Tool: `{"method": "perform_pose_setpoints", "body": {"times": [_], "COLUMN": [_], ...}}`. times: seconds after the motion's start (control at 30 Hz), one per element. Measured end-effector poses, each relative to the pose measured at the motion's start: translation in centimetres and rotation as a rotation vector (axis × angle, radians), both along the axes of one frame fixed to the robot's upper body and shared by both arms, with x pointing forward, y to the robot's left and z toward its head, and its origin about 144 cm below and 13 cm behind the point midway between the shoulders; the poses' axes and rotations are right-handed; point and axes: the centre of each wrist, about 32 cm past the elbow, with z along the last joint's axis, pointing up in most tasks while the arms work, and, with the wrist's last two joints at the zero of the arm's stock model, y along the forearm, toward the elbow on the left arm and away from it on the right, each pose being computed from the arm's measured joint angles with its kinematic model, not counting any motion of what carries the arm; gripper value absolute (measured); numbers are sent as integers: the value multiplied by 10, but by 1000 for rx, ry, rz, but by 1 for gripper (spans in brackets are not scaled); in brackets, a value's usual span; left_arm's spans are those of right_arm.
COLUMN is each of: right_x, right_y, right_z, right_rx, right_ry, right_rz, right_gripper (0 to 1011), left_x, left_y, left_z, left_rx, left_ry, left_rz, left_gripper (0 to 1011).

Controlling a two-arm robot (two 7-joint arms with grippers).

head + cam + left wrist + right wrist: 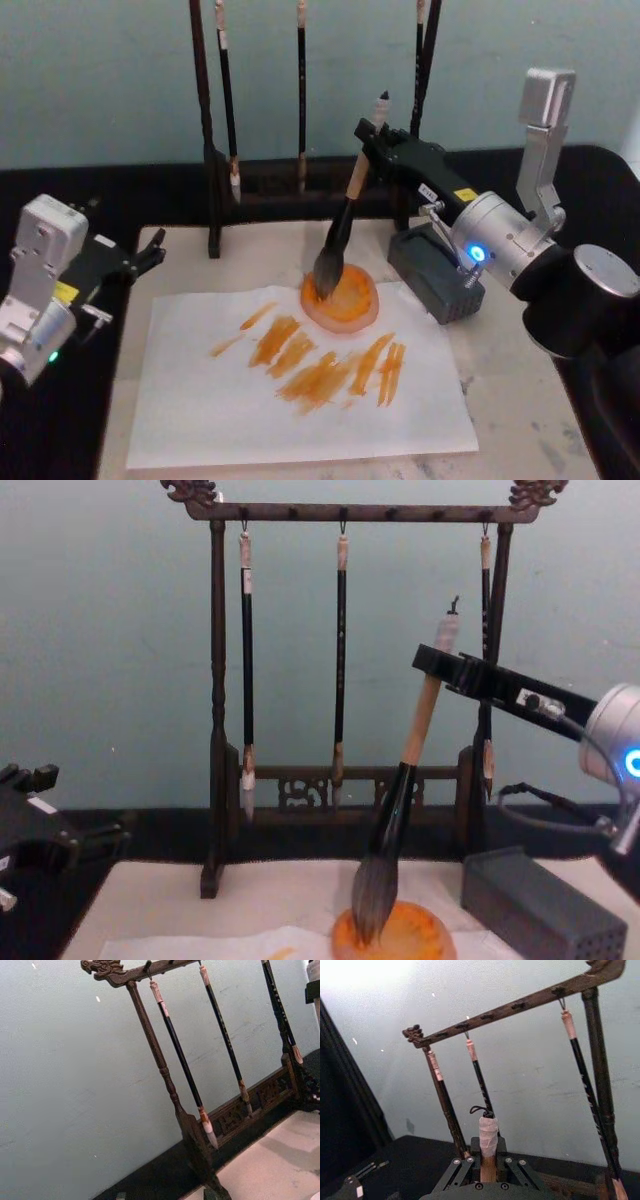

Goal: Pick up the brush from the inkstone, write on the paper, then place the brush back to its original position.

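The right end effector (368, 137) is clamped high on the seemingly light, stiff handle of the brush (340, 235), its soft bristles touching the inkstone (357, 310); the left end effector (148, 256) sits idle at the left.

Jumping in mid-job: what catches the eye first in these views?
The right pincer grips the large grey-bristled, wooden-handled brush, tilted, bristles in the small round orange inkstone at the far edge of the thin white paper. Orange strokes streak its middle. The left pincer hovers at left.

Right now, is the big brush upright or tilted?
Tilted: the brush's bristles rest in the inkstone while the handle leans toward the right claw, shut on it near the top. Left claw sits idle at left.
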Motion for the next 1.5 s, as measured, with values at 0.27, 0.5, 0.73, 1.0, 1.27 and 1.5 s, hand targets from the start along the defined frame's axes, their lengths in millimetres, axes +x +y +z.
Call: {"method": "perform_pose_setpoints", "body": {"times": [0.27,0.5,0.73,1.0,1.27,1.5], "right_x": [2,0,-5,-11,-19,-25], "right_y": [-1,-4,-8,-18,-24,-29], "right_z": [-7,-10,-14,-16,-19,-23], "right_rx": [19,26,32,37,46,59], "right_ry": [28,40,52,61,80,120], "right_rz": [-28,-40,-62,-95,-109,-125], "right_gripper": [185,185,185,185,185,185], "left_x": [0,0,0,0,0,0], "left_y": [0,0,0,0,0,0], "left_z": [0,0,0,0,0,0], "left_rx": [0,0,0,0,0,0], "left_ry": [0,0,0,0,0,0], "left_rz": [0,0,0,0,0,0], "left_gripper": [1001,1001,1001,1001,1001,1001]}}
